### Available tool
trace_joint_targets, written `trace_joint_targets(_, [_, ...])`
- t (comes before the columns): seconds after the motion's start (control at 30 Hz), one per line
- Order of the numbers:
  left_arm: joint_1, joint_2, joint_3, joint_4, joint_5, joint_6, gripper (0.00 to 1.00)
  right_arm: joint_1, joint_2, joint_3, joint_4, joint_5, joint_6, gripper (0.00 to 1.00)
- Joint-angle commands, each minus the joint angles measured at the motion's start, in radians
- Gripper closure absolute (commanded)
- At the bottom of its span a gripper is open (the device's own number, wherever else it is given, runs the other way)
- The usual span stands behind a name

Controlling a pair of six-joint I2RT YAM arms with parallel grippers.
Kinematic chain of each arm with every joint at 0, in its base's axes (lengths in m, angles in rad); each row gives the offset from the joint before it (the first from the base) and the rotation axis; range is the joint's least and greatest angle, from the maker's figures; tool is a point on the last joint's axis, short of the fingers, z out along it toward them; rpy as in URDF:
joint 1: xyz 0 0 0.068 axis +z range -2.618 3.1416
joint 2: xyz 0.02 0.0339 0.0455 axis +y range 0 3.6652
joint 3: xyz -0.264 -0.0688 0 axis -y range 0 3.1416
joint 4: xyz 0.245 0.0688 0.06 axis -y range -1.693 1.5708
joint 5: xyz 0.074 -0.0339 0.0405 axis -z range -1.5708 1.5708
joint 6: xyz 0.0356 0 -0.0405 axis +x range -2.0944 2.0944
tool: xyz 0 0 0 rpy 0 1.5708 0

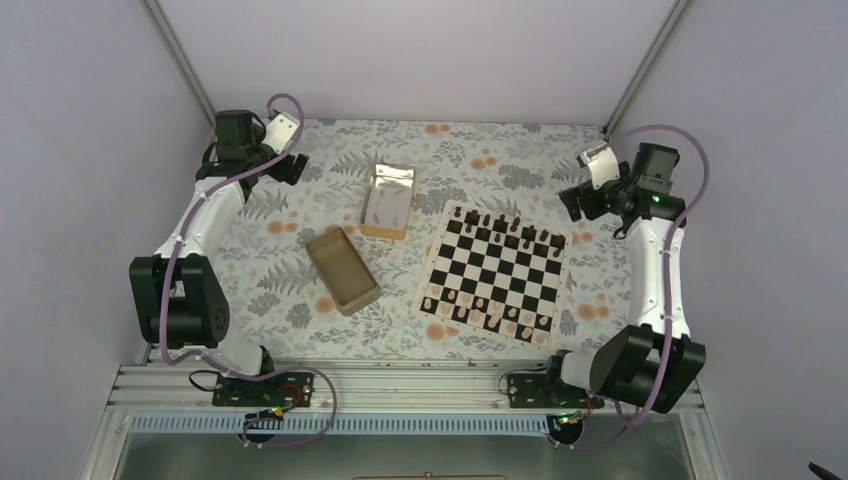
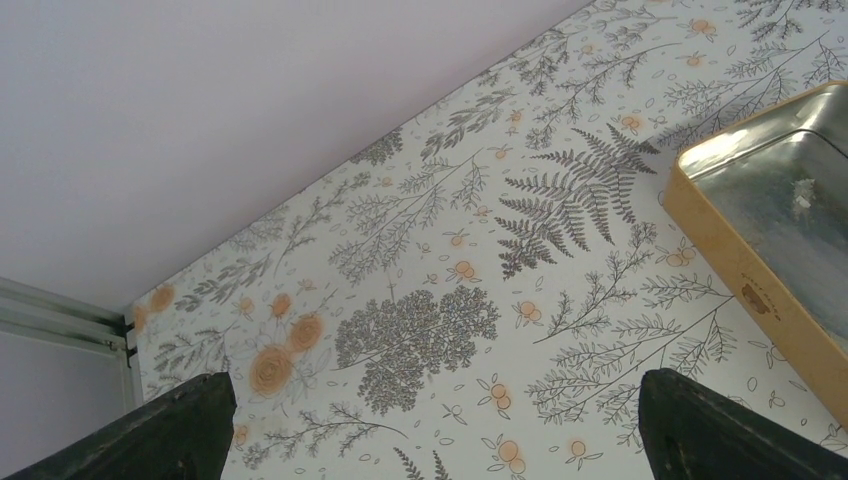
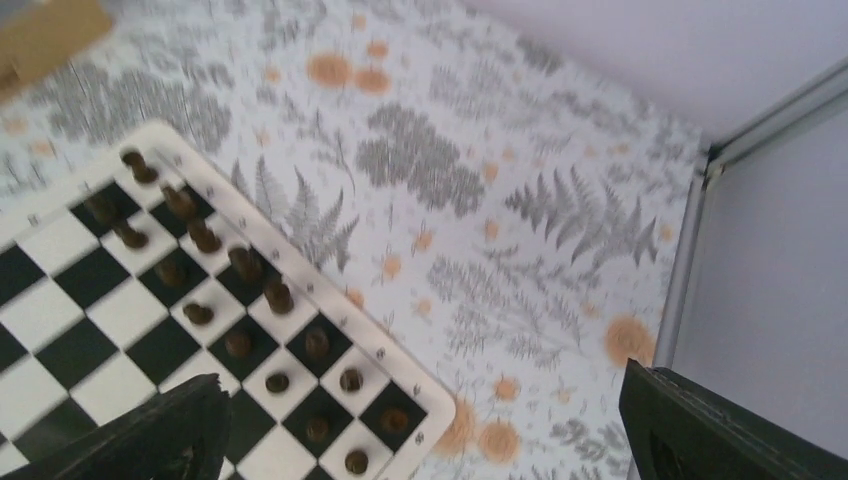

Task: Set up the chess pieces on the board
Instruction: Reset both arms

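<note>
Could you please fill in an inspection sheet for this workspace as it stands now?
Surface: floral-print table cover, no spills seen.
Job's things: square black-and-white chessboard with a light wooden border lies right of centre; small dark brown wooden chess pieces stand in two rows along its far edge.
Clutter: pale light-wood pieces fill the board's near rows; two open rectangular golden tin boxes sit left of the board, far tin and near tin.
Grippers: left gripper open; right gripper open; both empty.
Cables: purple cables run along both arms, none over the board.
Surroundings: pale lilac walls, metal frame posts.
</note>
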Motion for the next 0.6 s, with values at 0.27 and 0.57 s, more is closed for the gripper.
trace_joint_targets(0.27, [0.005,-0.06,-0.052,0.052,-0.003,0.016,0.0,0.016,-0.048,-0.064,0.279,-0.116,0.241,0.0])
trace_joint_targets(0.57, [0.008,-0.069,-0.054,0.061,0.008,0.015,0.0,0.04,-0.108,-0.149,0.357,-0.09,0.235,0.0])
